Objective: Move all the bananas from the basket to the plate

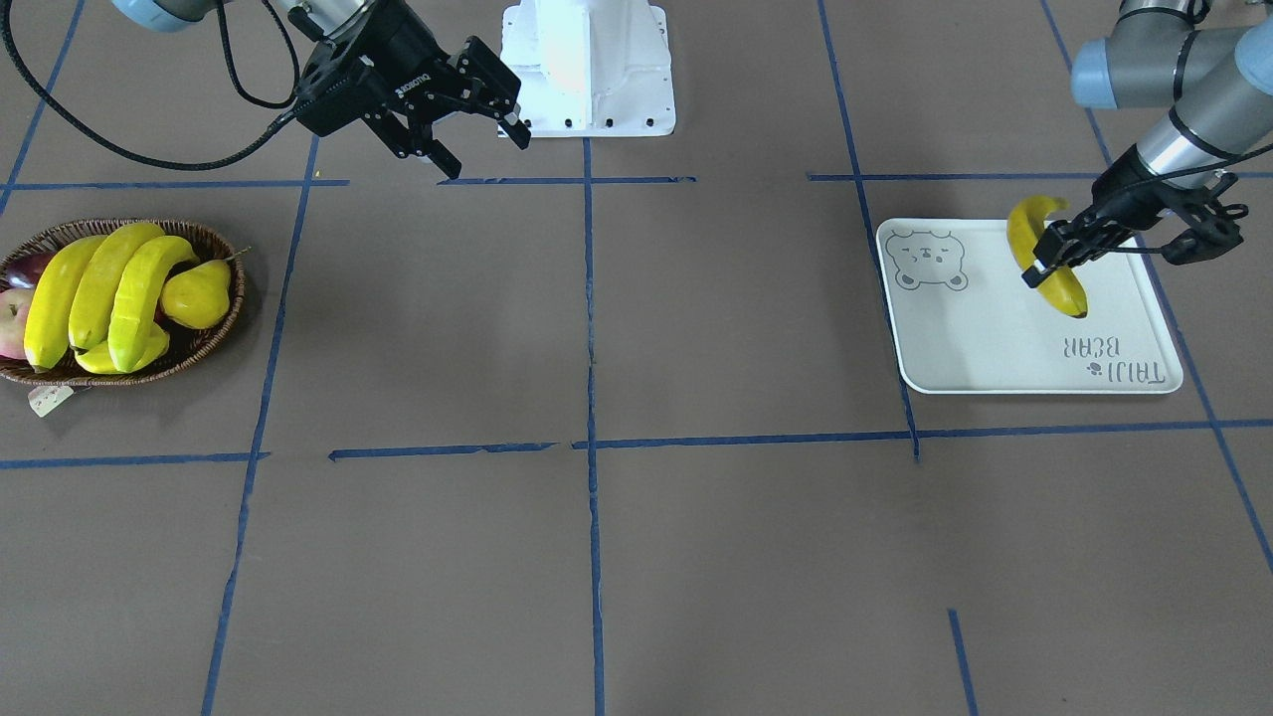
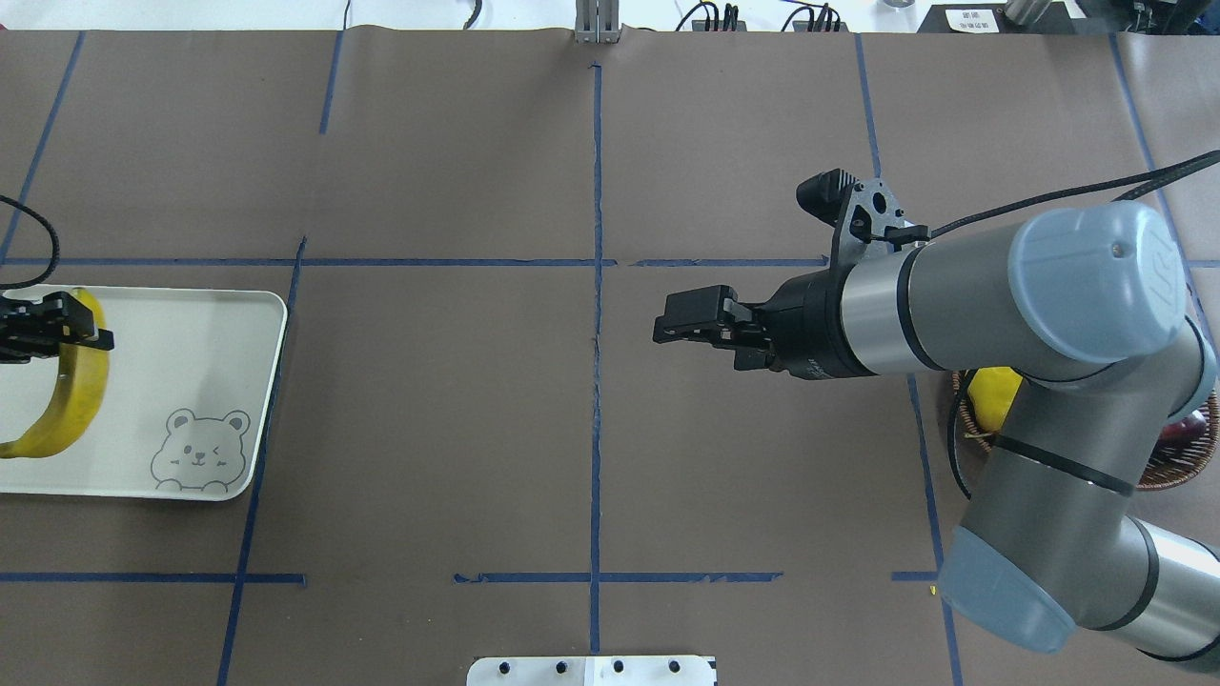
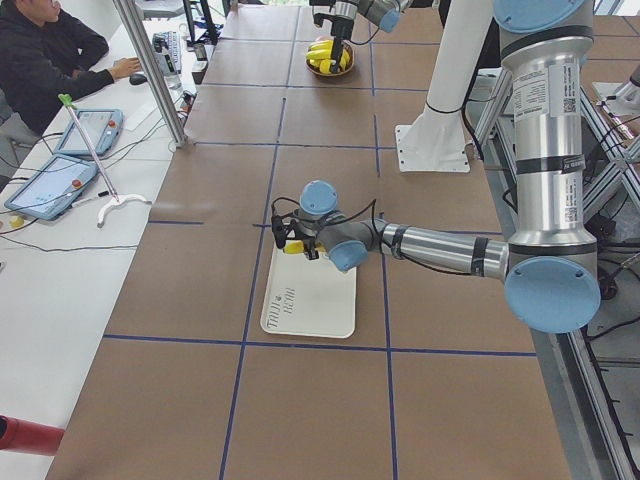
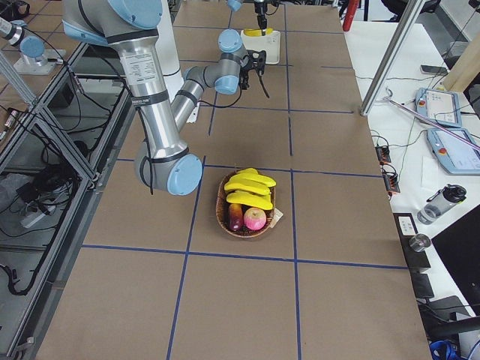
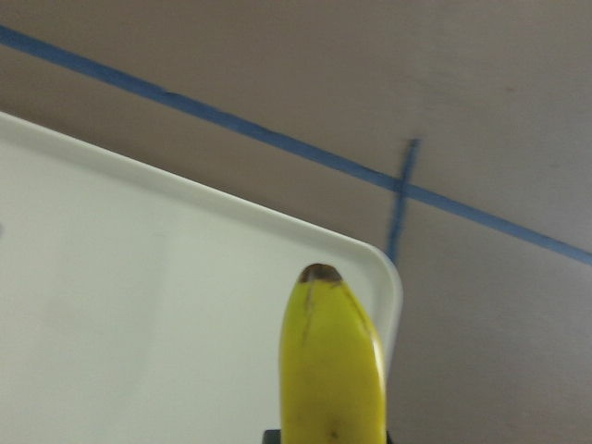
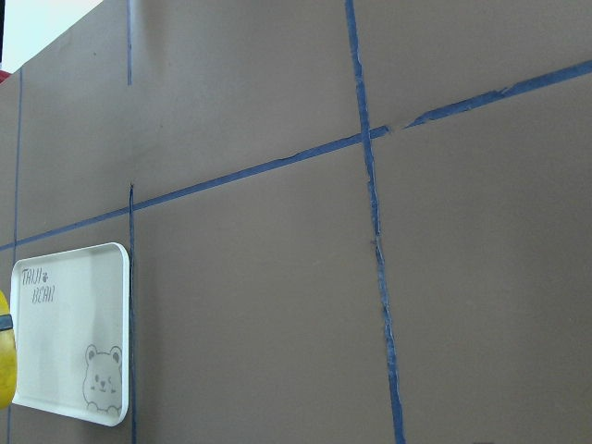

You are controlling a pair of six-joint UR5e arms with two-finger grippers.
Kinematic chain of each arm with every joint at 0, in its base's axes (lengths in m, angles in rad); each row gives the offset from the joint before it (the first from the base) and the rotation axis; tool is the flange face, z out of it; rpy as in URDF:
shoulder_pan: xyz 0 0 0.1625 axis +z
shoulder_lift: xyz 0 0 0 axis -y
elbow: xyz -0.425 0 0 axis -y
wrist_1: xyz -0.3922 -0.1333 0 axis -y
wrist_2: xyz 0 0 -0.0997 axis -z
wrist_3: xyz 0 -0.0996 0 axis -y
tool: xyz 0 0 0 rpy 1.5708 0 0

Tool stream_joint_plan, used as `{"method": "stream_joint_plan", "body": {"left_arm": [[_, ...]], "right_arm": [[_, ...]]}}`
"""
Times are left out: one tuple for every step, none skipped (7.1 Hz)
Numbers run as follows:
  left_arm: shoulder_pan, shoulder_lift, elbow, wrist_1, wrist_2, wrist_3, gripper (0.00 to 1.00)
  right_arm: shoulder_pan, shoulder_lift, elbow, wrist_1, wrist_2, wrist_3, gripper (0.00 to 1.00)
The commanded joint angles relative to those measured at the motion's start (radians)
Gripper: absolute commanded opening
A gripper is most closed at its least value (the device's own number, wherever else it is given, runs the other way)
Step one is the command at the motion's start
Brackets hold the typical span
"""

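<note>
On the matte brown paper counter (image 1: 597,557), a flat white rectangular plate (image 1: 975,338) with a bear print lies well apart from the oval dark-brown wicker basket (image 1: 189,360), where three curved yellow bananas (image 1: 119,288) lie heaped. The left claw (image 1: 1044,261) is clenched on a fourth banana (image 1: 1027,217) low over the plate, so set-down seems in hand, next needing a gentle lowering and release. The right claw (image 1: 484,151) hangs spread, empty.

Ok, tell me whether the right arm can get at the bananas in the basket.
Probably yes. The right gripper hangs open and empty above the table, nothing between it and the basket; the bananas lie uncovered on top. The left gripper holds a banana at the plate.
</note>
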Motion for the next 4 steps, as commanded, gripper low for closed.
{"method": "stream_joint_plan", "body": {"left_arm": [[-0.007, 0.005, 0.093, -0.006, 0.012, 0.041, 0.00], [-0.007, -0.001, 0.127, -0.006, 0.053, 0.085, 0.00], [-0.009, -0.017, 0.161, -0.006, 0.061, 0.108, 0.00], [-0.012, -0.017, 0.170, -0.007, 0.061, 0.127, 0.00]], "right_arm": [[0.003, -0.003, -0.004, 0.000, 0.000, 0.000, 1.00], [0.006, -0.002, -0.006, 0.000, 0.000, -0.002, 1.00], [0.006, -0.002, -0.006, 0.000, 0.000, -0.002, 1.00], [0.006, -0.002, -0.006, 0.000, 0.000, -0.002, 1.00]]}}
